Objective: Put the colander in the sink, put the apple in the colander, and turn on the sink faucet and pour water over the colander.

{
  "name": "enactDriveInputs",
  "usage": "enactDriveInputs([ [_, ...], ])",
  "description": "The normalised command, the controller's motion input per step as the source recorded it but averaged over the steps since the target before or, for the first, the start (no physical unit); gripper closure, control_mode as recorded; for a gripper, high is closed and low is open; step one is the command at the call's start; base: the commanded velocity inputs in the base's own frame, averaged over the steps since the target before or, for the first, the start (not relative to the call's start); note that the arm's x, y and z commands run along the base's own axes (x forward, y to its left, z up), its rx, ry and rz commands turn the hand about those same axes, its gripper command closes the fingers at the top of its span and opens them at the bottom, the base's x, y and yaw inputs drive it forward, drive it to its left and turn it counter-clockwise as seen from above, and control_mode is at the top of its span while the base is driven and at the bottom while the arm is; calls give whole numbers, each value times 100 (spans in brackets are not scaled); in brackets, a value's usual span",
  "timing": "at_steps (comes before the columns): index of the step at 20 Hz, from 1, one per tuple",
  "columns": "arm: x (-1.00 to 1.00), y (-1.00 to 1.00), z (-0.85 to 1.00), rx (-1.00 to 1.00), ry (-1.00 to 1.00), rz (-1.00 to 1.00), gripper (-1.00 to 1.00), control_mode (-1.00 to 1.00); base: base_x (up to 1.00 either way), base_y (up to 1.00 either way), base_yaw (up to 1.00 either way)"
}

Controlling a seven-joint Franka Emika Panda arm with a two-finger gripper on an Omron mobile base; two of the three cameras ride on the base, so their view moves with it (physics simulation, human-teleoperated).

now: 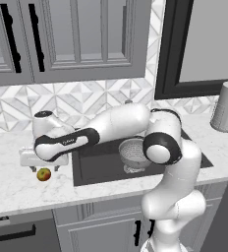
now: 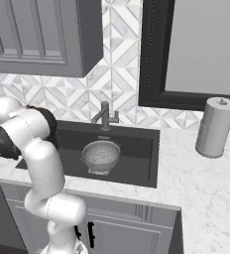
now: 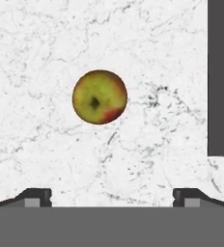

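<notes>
The claw (image 3: 112, 195) stood wide open and held nothing, its two dark fingertips (image 3: 36, 197) far apart at the bottom of the hand view. It pointed straight down at the white marble counter (image 3: 46, 154). The apple (image 3: 100, 97) lay on that counter ahead of the claw, a little toward one fingertip's side of the midline and clear of both tips, its stem hollow facing up. In the left base view the apple (image 1: 43, 174) sat just below the hand (image 1: 43, 158), near the counter's front edge. The sink (image 3: 221, 77) showed as a dark edge off to one side of the claw, beyond the apple. The colander (image 2: 101, 155) sat upright in the sink (image 2: 137, 149), well apart from the claw, with the faucet (image 2: 104, 116) right behind it at the basin's back rim. A grey paper towel roll (image 2: 215, 127) stood on the counter on the far side of the sink from the claw.
</notes>
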Motion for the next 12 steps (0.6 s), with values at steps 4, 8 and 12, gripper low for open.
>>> enactDriveInputs([
  [4,15,14,-23,-1,0,0,-100,-100,0,0,0],
  [8,16,5,-7,0,0,0,-100,-100,0,0,0],
  [12,8,0,0,0,2,0,-100,-100,0,0,0],
])
